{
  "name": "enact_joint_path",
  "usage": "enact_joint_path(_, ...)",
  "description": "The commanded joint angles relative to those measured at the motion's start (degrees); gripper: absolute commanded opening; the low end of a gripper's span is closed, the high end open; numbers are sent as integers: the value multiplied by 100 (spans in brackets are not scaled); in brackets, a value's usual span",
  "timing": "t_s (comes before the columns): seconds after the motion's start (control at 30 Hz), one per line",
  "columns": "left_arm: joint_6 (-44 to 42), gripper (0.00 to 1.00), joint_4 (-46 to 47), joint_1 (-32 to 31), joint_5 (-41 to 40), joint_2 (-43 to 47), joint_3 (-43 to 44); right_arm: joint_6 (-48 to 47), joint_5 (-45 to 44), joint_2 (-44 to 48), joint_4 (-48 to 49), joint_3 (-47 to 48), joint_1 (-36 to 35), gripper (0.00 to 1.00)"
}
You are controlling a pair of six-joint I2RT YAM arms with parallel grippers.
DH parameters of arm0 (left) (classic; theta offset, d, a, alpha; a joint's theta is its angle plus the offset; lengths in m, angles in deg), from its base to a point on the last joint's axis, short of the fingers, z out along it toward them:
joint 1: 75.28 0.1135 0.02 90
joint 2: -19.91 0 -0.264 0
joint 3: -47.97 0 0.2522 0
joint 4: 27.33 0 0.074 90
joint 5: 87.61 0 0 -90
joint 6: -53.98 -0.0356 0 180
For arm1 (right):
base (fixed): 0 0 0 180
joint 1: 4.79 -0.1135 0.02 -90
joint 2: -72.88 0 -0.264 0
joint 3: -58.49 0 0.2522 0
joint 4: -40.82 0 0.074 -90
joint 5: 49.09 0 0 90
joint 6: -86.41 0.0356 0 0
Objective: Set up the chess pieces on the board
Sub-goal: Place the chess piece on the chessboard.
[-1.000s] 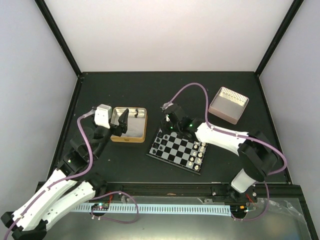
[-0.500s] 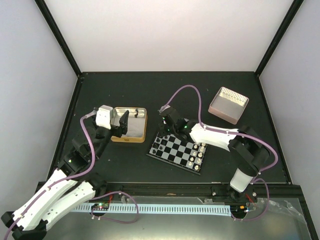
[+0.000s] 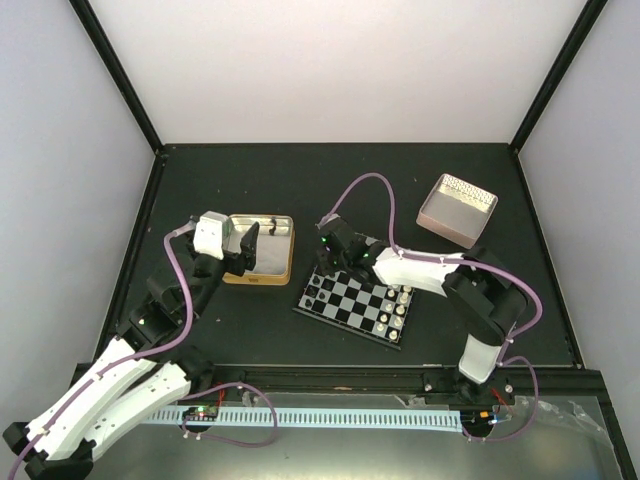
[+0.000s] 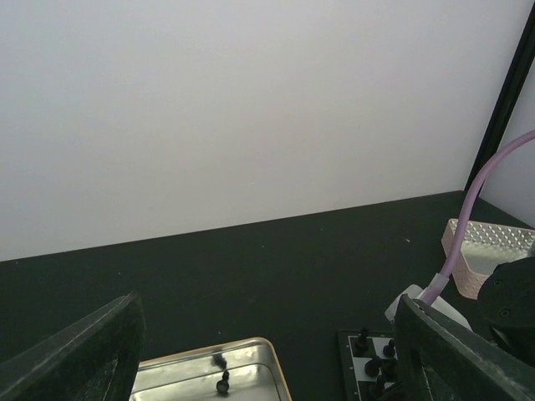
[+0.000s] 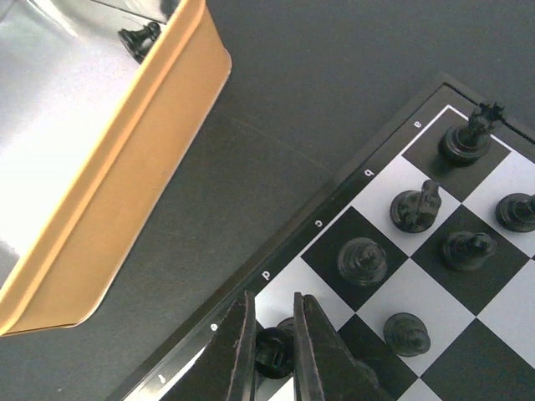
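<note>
The board [image 3: 355,300] lies mid-table, with black chess pieces [image 3: 322,291] on its left side and white ones on its right. My right gripper [image 3: 336,256] hangs over the middle of the board's left edge. In the right wrist view it [image 5: 273,334] is shut on a black chess piece [image 5: 272,355] over the edge row near the letters d and e, beside several black pieces [image 5: 362,260] standing on the squares. My left gripper [image 3: 246,243] is open and empty above the gold-rimmed tin [image 3: 283,262]. One black piece [image 4: 222,384] lies in the tin [image 4: 276,368].
A pink box [image 3: 457,208] stands at the back right. In the right wrist view the tin's gold wall [image 5: 125,184] runs close to the board's left edge, with a black piece [image 5: 140,38] inside. The board's corner [image 4: 347,351] also shows in the left wrist view.
My right gripper has moved left over the board towards the tin. My left gripper has shifted slightly towards the near side over the tin.
</note>
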Motion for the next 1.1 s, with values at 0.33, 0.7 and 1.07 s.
enact_joint_path(0.33,-80,83,-48,9,-42,-81,-2,-2,-210,-315,182,152,-28,8)
enact_joint_path(0.7,-84,84,-88,13,-3,-84,-3,-31,-274,-423,314,145,-28,6)
enact_joint_path(1.07,-7,85,-99,8,77,-186,2,-53,-334,47,137,145,-24,27)
